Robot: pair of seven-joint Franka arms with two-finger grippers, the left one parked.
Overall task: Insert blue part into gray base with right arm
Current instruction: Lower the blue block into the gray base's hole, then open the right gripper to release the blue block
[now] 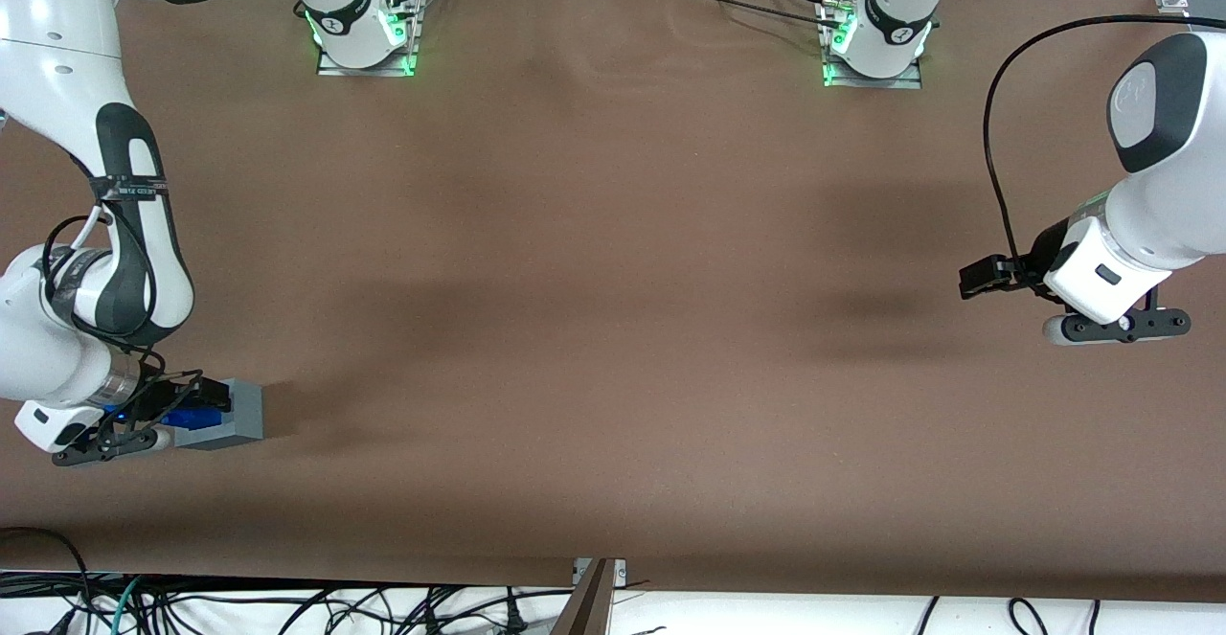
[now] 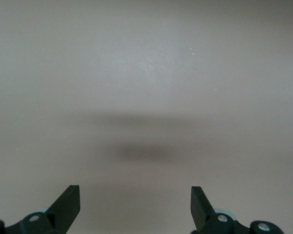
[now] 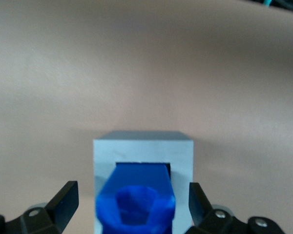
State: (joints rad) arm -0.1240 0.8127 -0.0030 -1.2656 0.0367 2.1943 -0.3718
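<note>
Right arm (image 1: 124, 233) is down low at the working arm's end of the counter (image 1: 613, 328), near the edge closest to the front cam. Its gripper (image 1: 187, 405) sits right over the gray block (image 1: 230, 415), w/ the blue piece (image 1: 192, 418) showing betw. the black fingers in the front view.

Wrist cam on that arm: gray block (image 3: 142, 161) seen from above, square recess in its top face, and the blue piece (image 3: 136, 204) standing in that recess, lumpy rounded end w/ its hole pointing up at the cam. Blue piece looks seated in the recess; how deep, can't tell.

Gripper (image 3: 133, 202) fingers are spread apart, one above each side of the block, w/ a clear gap betw. each fingertip and the blue piece. Not clamped on anything. Fingertips (image 3: 66, 197): the one on the left in the wrist view isn't touching the gray block; whether the other touches it can't be told.

Block stands flat on the brown counter, its shadow falling toward the parked arm's end.
</note>
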